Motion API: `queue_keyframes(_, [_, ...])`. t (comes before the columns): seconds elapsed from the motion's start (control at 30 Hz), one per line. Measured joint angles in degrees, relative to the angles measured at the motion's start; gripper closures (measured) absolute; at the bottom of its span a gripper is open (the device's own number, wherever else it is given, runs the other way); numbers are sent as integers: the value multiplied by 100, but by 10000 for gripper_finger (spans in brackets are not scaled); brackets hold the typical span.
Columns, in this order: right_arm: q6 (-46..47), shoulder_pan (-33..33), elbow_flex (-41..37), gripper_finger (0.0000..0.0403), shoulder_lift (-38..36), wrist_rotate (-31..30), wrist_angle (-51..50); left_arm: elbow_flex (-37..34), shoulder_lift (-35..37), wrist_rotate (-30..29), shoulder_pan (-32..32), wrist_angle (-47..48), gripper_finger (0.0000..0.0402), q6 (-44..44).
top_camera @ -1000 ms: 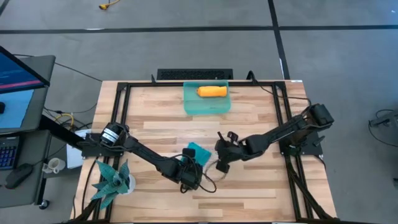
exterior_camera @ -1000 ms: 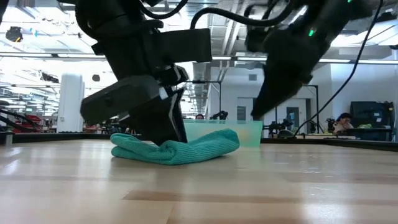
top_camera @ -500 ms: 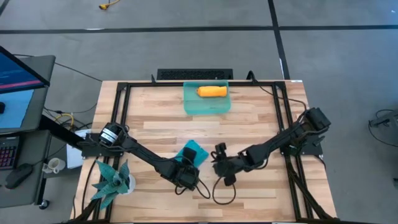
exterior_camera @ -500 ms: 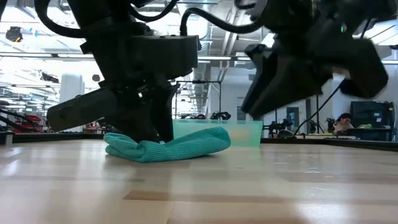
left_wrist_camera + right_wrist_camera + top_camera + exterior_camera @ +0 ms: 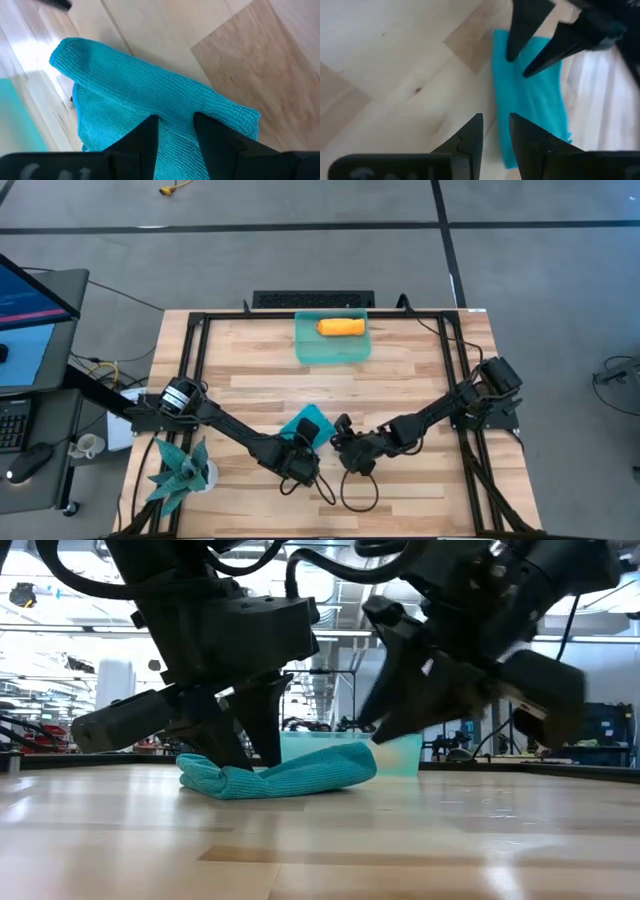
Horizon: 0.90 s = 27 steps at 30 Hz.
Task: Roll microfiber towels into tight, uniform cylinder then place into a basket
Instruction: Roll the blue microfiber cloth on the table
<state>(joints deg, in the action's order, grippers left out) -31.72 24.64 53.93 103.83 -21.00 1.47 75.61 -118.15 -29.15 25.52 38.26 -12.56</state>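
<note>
Right hand (image 5: 347,457) has slid in beside the left hand (image 5: 300,452), which is partly open over the teal towel (image 5: 275,773); right fingers slightly parted, empty

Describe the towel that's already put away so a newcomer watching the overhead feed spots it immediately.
Start at the wooden table and go to the middle of its far edge, where the sea-green basket sits. The orange towel lies inside it as a short roll. It is the only orange thing on the table; the other towel is teal, between the two arms.
</note>
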Motion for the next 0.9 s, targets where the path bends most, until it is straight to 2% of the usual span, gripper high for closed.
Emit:
queue_keyframes(0.13, [-167, -199, 0, 283, 24, 44, 187, 0, 0, -4, -2, 0, 276, 146])
queue_keyframes(0.3, [153, -439, 0, 271, 54, 171, 120, 0, 0, -4, -4, 11, 276, 318])
queue_keyframes(0.43, [129, -441, 0, 256, 54, 232, 265, 0, 0, -7, -4, 11, 276, 322])
queue_keyframes(0.63, [126, -490, 0, 233, 52, 636, 306, 0, 0, -7, -7, 11, 276, 329])
queue_keyframes(0.9, [179, -690, 0, 228, 52, 814, 276, 0, 0, -9, -7, 11, 276, 406])
